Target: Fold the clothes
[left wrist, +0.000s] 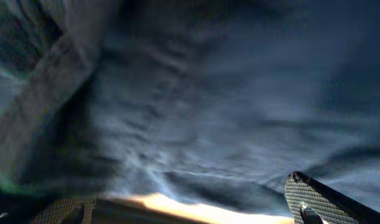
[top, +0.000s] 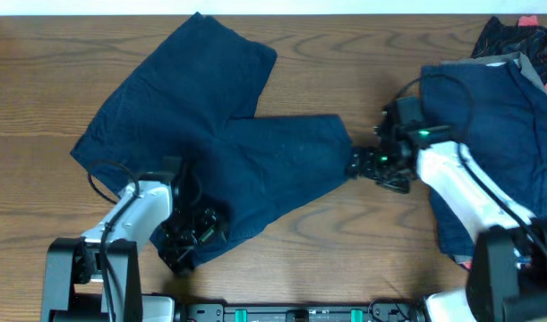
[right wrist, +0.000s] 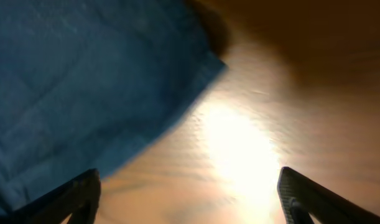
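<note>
A pair of dark navy wide-legged shorts (top: 219,134) lies spread on the wooden table, one leg pointing to the back, the other to the right. My left gripper (top: 188,237) sits over the shorts' front edge; in the left wrist view its fingers (left wrist: 190,208) are apart with navy fabric (left wrist: 227,106) filling the view. My right gripper (top: 361,165) is open just beside the right leg's hem corner; the right wrist view shows its fingers (right wrist: 186,199) wide apart over bare wood, the hem (right wrist: 84,93) at upper left. Another navy garment (top: 506,134) lies at the right.
A heap of dark and red-pink clothes (top: 524,40) sits at the back right corner. The wooden table (top: 345,250) shows bare wood between the arms. The table's front edge holds the arm bases.
</note>
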Available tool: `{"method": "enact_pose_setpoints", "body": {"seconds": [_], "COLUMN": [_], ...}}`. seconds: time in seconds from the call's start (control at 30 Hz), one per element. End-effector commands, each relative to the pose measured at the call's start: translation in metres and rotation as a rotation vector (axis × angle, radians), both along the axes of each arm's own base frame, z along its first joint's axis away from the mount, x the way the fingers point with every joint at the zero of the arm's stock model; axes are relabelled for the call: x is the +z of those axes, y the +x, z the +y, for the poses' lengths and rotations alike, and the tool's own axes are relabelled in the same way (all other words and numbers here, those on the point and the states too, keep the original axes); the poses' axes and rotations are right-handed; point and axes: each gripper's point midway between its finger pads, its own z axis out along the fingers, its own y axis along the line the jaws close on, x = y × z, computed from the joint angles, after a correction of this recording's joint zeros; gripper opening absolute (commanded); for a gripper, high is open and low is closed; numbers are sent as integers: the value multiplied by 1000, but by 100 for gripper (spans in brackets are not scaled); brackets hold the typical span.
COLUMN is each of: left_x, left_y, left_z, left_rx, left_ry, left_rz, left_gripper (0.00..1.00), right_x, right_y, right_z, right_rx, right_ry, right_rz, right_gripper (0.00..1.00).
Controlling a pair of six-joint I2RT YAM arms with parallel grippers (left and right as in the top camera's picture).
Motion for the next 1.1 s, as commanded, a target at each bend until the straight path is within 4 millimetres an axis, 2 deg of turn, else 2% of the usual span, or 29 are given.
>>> {"method": "enact_pose_setpoints", "body": {"seconds": [0.0, 0.1, 0.13, 0.23, 0.27, 0.37, 0.4, 0.47, 0.57, 0.6, 0.77, 0.83, 0.93, 0.97, 1.03, 1.07], "left_x": [-9, -15, -17, -20, -21, -24, -26, -29, -31, -32, -27, -21, -12, -10, -7, -6], "left_y": [-10, -5, -1, 9, 12, 19, 21, 28, 44, 54, 92, 103, 118, 120, 115, 110], "left_z": [1, 1, 1, 3, 4, 10, 15, 24, 30, 28, 25, 25, 22, 19, 9, 4], "left_rx": [46, 61, 68, 68, 68, 59, 53, 42, 28, 19, -23, -49, -72, -78, -94, -92], "left_ry": [22, 25, 31, 44, 46, 84, 113, 165, 195, 186, 168, 163, 153, 134, 68, 42], "left_rz": [26, -3, -19, -66, -76, -110, -125, -156, -228, -273, -426, -463, -508, -513, -497, -475], "left_gripper": [98, 98, 98, 98, 98, 99, 95, 77, 57, 54, 50, 50, 50, 54, 75, 81], "right_x": [-14, -30, -36, -56, -62, -74, -75, -74, -65, -60, -28, -15, -1, 3, 5, 5], "right_y": [7, 20, 23, 29, 30, 31, 32, 37, 45, 47, 44, 36, 31, 31, 29, 28], "right_z": [18, 26, 28, 28, 27, 21, 17, 6, -10, -16, -58, -73, -80, -79, -78, -77], "right_rx": [-30, -83, -102, -151, -167, -201, -222, -248, -292, -306, -384, -415, -404, -388, -375, -374], "right_ry": [30, 24, 18, -17, -28, -47, -57, -74, -70, -72, -135, -177, -202, -201, -203, -204], "right_rz": [19, 8, 6, 12, 20, 41, 39, 25, 4, -3, -38, -42, -62, -72, -74, -68], "right_gripper": [77, 53, 49, 47, 41, 11, 1, 1, 1, 1, 1, 1, 1, 1, 1, 1]}}
